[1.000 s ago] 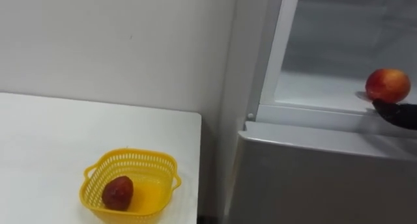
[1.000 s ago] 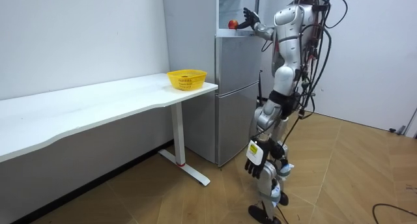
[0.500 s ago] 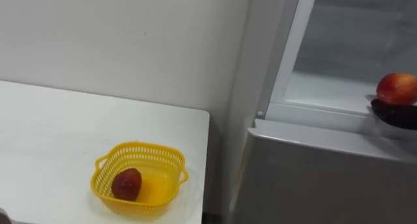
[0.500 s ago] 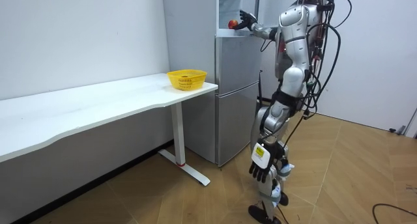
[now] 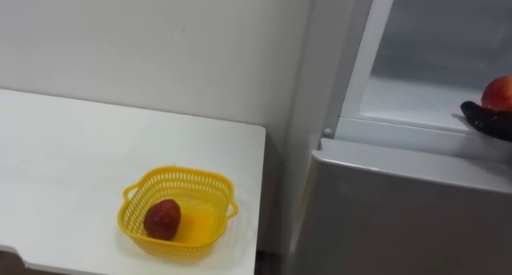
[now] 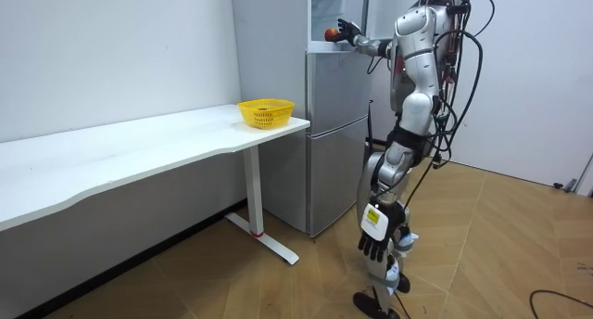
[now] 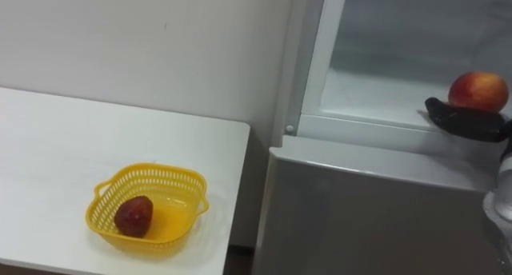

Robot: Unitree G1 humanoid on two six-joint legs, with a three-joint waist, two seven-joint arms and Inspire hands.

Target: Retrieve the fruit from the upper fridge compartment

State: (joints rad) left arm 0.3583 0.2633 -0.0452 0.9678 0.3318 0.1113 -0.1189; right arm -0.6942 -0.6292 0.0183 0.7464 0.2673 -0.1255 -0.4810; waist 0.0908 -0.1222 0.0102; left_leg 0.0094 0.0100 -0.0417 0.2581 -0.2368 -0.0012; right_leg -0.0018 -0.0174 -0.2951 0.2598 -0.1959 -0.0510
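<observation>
A red-and-yellow apple (image 7: 478, 91) sits on the shelf (image 7: 372, 97) of the open upper fridge compartment, near its front edge. My right hand (image 7: 466, 120) reaches in from the right, its dark fingers stretched out low against the front of the apple, not curled round it. In the room view I stand upright before the fridge (image 6: 334, 133) with the right arm raised to the apple (image 6: 329, 33). My left hand (image 6: 374, 245) hangs relaxed by my leg.
A yellow plastic basket (image 5: 178, 176) with a dark red fruit (image 5: 162, 219) stands near the right end of the white table (image 5: 72, 155), left of the fridge. The shut lower fridge door (image 5: 400, 219) is below the shelf. White wall runs behind.
The whole eye view has shifted, so basket and fridge sit further right. In the room view my right hand has dropped and moved in closer to the apple.
</observation>
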